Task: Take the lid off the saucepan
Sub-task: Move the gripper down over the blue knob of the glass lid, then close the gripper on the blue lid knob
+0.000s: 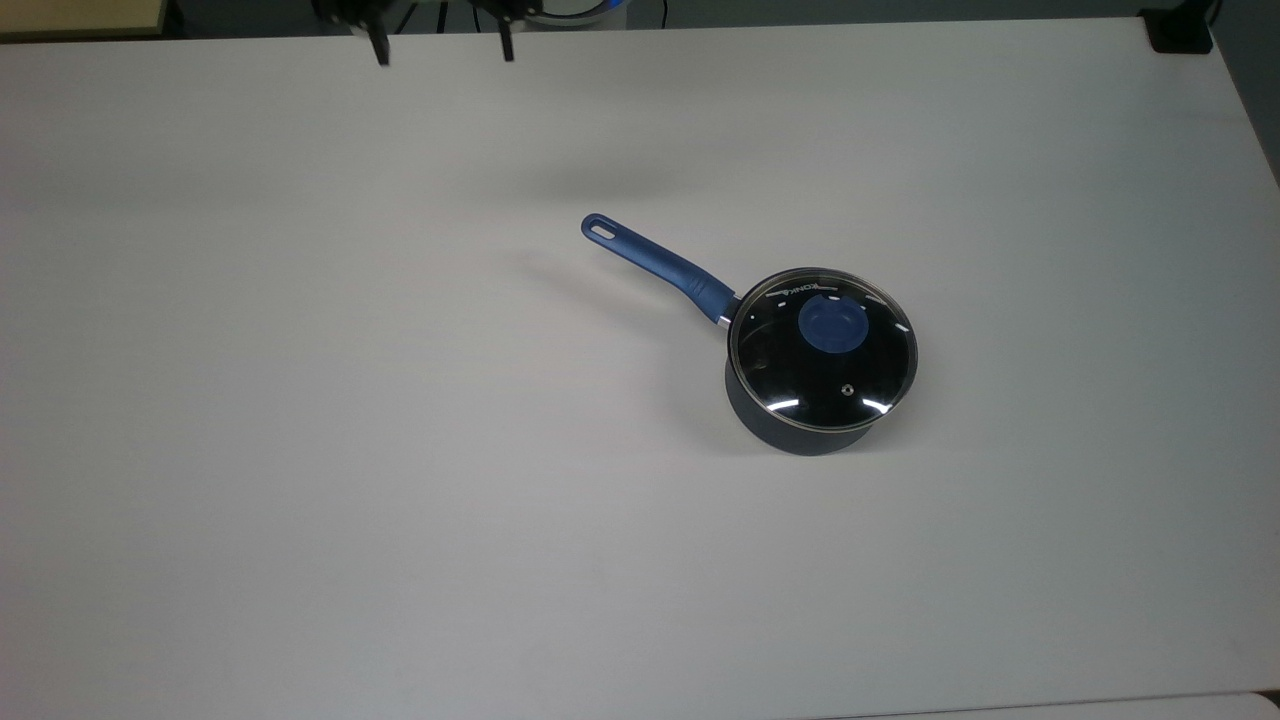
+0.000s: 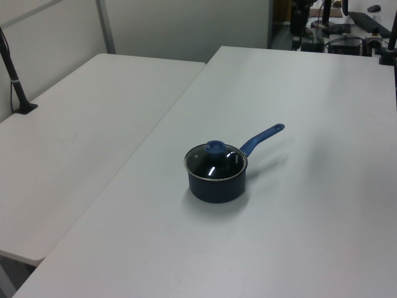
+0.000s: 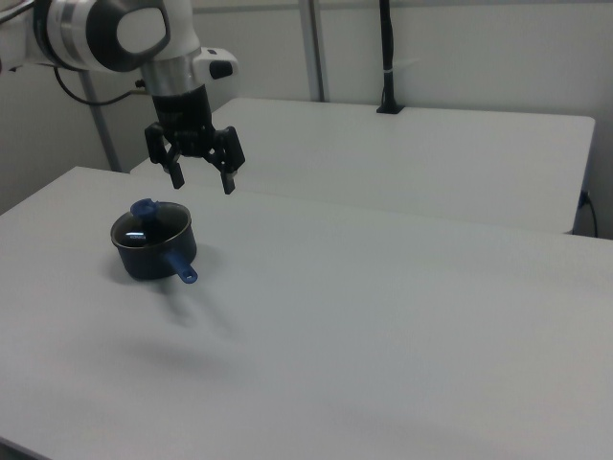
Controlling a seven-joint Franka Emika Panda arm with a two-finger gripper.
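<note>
The saucepan point(image 1: 800, 425) is a small dark pot with a long blue handle point(image 1: 660, 262), standing right of the table's middle in the top view. The glass lid point(image 1: 822, 350) rests flat on it, blue knob point(image 1: 833, 325) up. The left view has the saucepan point(image 2: 216, 183) and lid point(image 2: 215, 161) mid-table. In the right view the saucepan point(image 3: 153, 254) sits at the left, and my gripper point(image 3: 203, 182) hangs open in the air above and just right of it, holding nothing. The gripper point(image 1: 443, 52) enters the top view at the upper edge, far from the pot.
The white table point(image 1: 300, 450) is wide and bare around the pot. A second table point(image 2: 74, 136) adjoins it on the left view's left, with a black clamped post point(image 2: 15, 74). A black clamp point(image 1: 1180, 30) sits at the top view's upper right corner.
</note>
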